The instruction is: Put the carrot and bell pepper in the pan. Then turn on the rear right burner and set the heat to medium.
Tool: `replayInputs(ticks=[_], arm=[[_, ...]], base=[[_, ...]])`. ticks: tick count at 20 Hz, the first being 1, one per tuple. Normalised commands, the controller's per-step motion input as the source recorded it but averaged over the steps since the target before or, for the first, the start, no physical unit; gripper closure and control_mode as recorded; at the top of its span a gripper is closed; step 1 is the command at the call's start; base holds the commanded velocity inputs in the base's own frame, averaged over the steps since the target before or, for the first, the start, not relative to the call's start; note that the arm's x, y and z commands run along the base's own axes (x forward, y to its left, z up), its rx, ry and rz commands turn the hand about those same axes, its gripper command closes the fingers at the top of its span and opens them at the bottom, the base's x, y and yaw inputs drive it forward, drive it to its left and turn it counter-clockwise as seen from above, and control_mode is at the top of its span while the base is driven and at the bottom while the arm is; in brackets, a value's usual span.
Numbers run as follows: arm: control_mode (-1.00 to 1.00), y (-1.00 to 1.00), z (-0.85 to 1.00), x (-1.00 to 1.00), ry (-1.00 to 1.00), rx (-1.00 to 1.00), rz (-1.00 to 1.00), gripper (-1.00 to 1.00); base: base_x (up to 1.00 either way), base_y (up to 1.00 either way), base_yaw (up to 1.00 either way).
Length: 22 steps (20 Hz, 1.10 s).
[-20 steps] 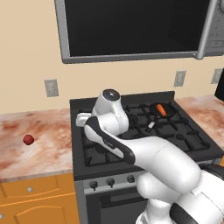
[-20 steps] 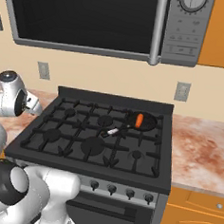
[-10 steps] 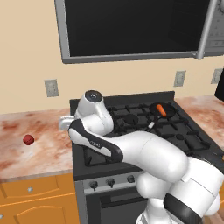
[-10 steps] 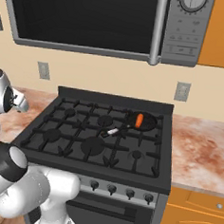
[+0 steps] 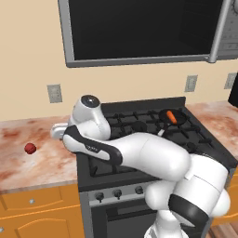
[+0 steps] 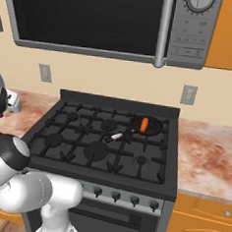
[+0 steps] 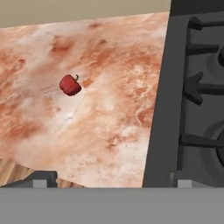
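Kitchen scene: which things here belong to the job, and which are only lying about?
For the job:
- carrot, already in the pan
- bell pepper, on the counter
- rear right burner, under the pan
- gripper, open

Only there:
- microwave
- wall outlets

Arm swung out to the robot's left, jaws wide open, nothing held.

From the left base view the white arm rises at lower right, runs forward and left as one long bent link, folds at a dark-banded elbow, and ends in a rounded wrist joint with a dark cap. The hand pokes out to the left of that joint, low and roughly level. The gripper (image 7: pixel 109 179) looks down and forward — its two dark fingertips (image 7: pixel 41 178) sit far apart at the bottom of the hand view, with empty space between them. In the right base view the wrist sits at the far left edge.
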Motion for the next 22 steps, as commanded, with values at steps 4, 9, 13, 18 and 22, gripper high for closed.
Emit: replayInputs(ticks=[4,9,13,18,22], arm=[[-1.0,0.44,0.0,0.15,-0.04,0.04,0.19,-1.0],[-1.0,0.37,0.0,0.06,-0.02,0.0,0.19,-1.0],[-1.0,0.29,0.0,0.03,0.0,0.0,0.11,-1.0],[-1.0,0.27,-0.05,0.19,0.0,-0.06,0.02,-1.0],[-1.0,0.3,-0.02,0.25,0.0,-0.1,0.0,-1.0]], base=[[0.0,0.0,0.0],[0.0,0.0,0.0],[0.0,0.0,0.0],[0.0,0.0,0.0],[0.0,0.0,0.0]])
